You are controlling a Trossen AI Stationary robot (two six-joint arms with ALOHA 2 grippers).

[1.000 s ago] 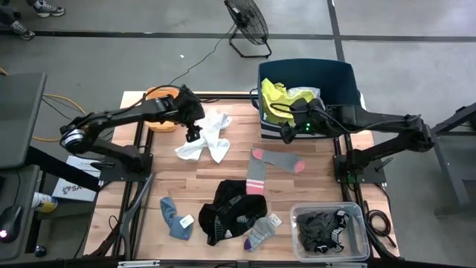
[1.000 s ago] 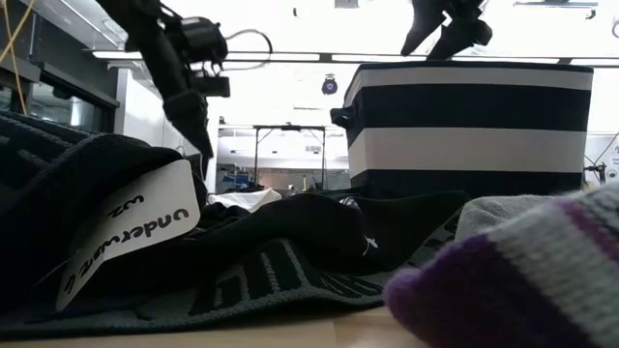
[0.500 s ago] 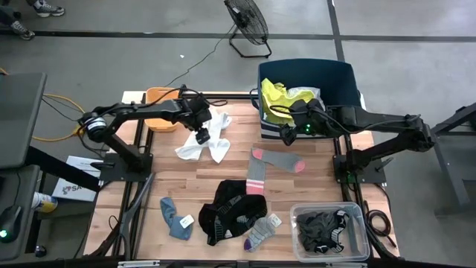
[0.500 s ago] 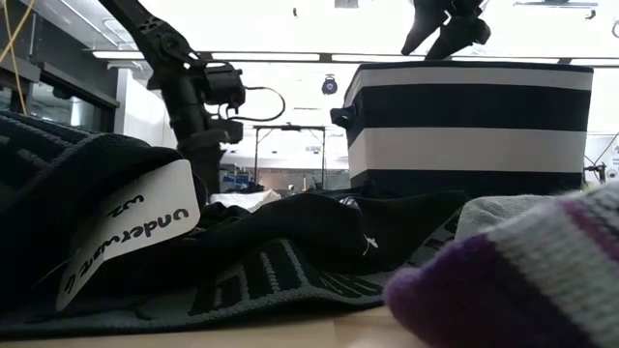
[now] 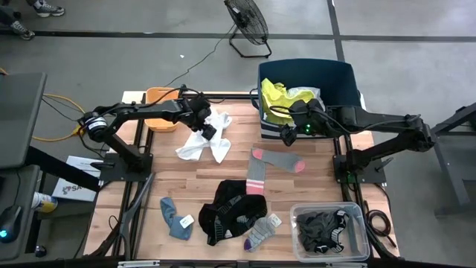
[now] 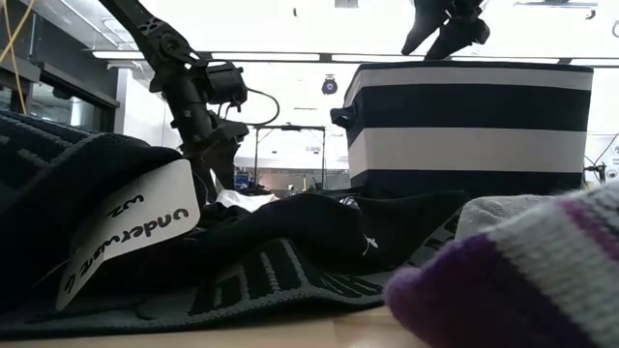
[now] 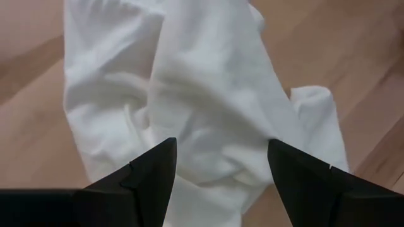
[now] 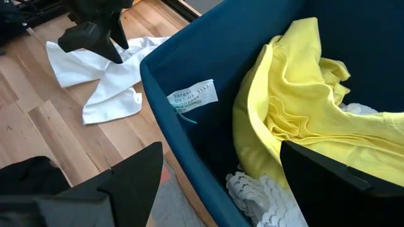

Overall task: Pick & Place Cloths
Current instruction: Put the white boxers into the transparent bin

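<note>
Inside, navy tub point(image 5: 338, 74) holds yellow cloth point(image 5: 274, 99).

Low view: black cloth point(image 6: 290, 251) and a blurred striped sock point(image 6: 522, 280) block the table. White cloth point(image 7: 189, 107) cut off at 12 o'clock in left wrist view.

The crumpled cloth point(image 5: 207, 138) left of centre in the high view is plain white. Inside the dark blue tub point(image 5: 343, 77) at upper right lies a neon yellow garment point(image 5: 274, 100) beside a white lacy piece point(image 8: 259, 192). From the low view the tub shows broad navy and white bands (horizontal stripes). A grey sock with pink ends point(image 5: 269, 163) sits at centre on the pale wooden table point(image 5: 312, 186). The small tray point(image 5: 158, 95) at upper left is orange.
</note>
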